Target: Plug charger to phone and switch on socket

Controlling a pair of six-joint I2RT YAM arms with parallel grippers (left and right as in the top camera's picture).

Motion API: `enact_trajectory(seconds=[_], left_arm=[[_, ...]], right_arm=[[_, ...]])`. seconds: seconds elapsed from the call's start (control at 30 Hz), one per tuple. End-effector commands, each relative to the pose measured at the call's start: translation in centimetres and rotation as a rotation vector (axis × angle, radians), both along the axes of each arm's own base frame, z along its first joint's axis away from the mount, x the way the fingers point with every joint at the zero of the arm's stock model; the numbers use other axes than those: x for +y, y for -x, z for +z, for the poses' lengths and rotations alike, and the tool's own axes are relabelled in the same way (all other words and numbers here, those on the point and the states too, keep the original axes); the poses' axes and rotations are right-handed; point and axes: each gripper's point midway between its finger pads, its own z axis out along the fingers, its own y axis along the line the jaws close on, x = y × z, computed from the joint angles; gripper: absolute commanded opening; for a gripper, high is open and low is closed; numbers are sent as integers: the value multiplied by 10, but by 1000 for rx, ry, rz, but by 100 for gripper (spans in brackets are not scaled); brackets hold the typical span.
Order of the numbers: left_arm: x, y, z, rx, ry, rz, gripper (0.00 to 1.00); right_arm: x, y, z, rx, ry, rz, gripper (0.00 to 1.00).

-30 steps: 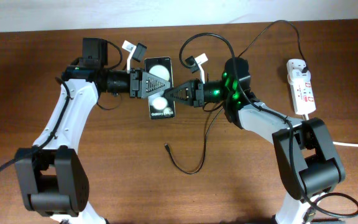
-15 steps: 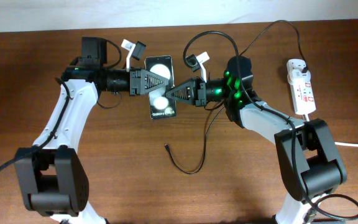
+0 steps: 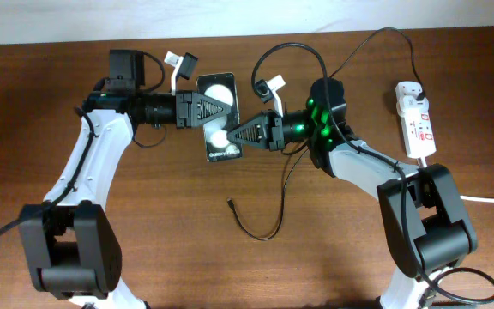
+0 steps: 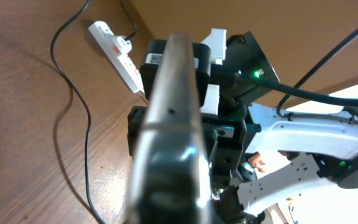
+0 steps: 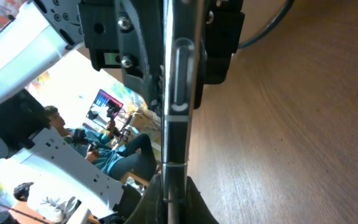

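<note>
Phone (image 3: 222, 153) was pinched by L gripper (image 3: 228, 106) & R gripper (image 3: 233, 135); charger tip (image 3: 230, 203) lay loose. Next prob: R lets go, grabs tip.

Crowded middle, open wood at the front of the table.
The left end effector (image 3: 230, 106) and the right end effector (image 3: 232, 135) clamp the phone (image 3: 221, 153) from opposite sides, closing off both flanks. A thin black cable (image 3: 264, 238) loops over the table (image 3: 144, 249) just below them. The front middle is bare, and so is the strip left of the socket (image 3: 416, 118).
</note>
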Motion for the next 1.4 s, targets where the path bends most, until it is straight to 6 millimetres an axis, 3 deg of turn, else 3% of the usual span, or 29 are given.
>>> enact_trajectory(seconds=[0.0, 0.13, 0.2, 0.3, 0.33, 0.53, 0.77, 0.97, 1.13, 1.27, 1.37], left_arm=[[-2, 9, 23, -28, 47, -28, 23], [2, 5, 24, -48, 47, -18, 31], [3, 5, 24, -49, 47, -15, 38], [3, 5, 24, -52, 48, -16, 33], [4, 5, 24, -51, 51, -17, 29], [5, 4, 25, -51, 51, -14, 24], [5, 3, 25, -60, 51, -13, 28], [5, 3, 25, -63, 51, -14, 29], [5, 3, 25, -62, 51, -14, 18], [5, 3, 25, -63, 51, -13, 0], [5, 2, 24, -62, 43, -7, 0]], right_arm=[[7, -8, -4, 18, 10, -59, 4], [6, -17, 1, 15, -3, -103, 4], [6, -17, 15, -19, -38, -106, 4], [5, -24, 32, -19, -87, -151, 4], [5, -25, 32, -18, -88, -158, 4], [5, -28, 18, 73, -46, -169, 4], [5, -8, 13, 69, -25, -50, 4], [5, -6, 7, 116, -5, -37, 4], [5, -8, 6, 123, -4, -50, 4], [5, -8, 6, 123, -4, -49, 4], [5, -8, 6, 123, -4, -50, 4]])
